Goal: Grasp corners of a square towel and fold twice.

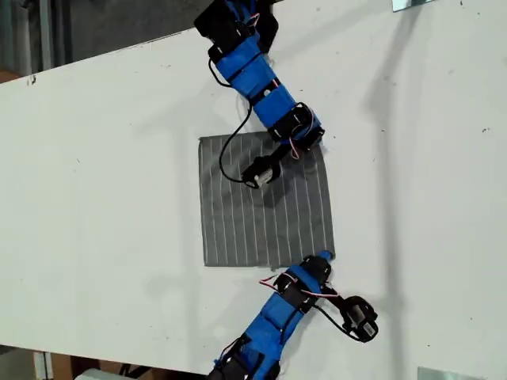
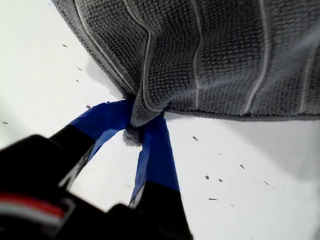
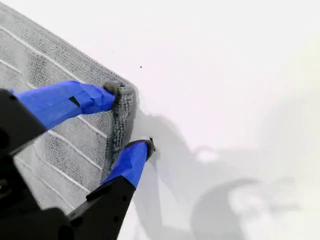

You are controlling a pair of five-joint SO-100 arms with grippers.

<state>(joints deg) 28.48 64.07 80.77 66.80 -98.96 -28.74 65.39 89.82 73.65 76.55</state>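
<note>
The towel (image 1: 261, 214) lies flat at the middle of the bench (image 1: 103, 198), with two neighbouring corners taken so that one edge can be carried over in the first fold. In the exterior view, the corner at the towel's 1 o'clock is clamped by the first end effector (image 1: 323, 258). In the first wrist view its blue fingers (image 2: 157, 145) are closed tight on the pinched tip and the cloth puckers up from it. The corner at the towel's 5 o'clock is bracketed by the second end effector (image 3: 131, 117). Its fingers are set partly apart on either side of a bunched ridge of cloth, and a firm clamp cannot be told. A lift is judged premature until that grip is sure, or the edge would be raised unevenly.
</note>
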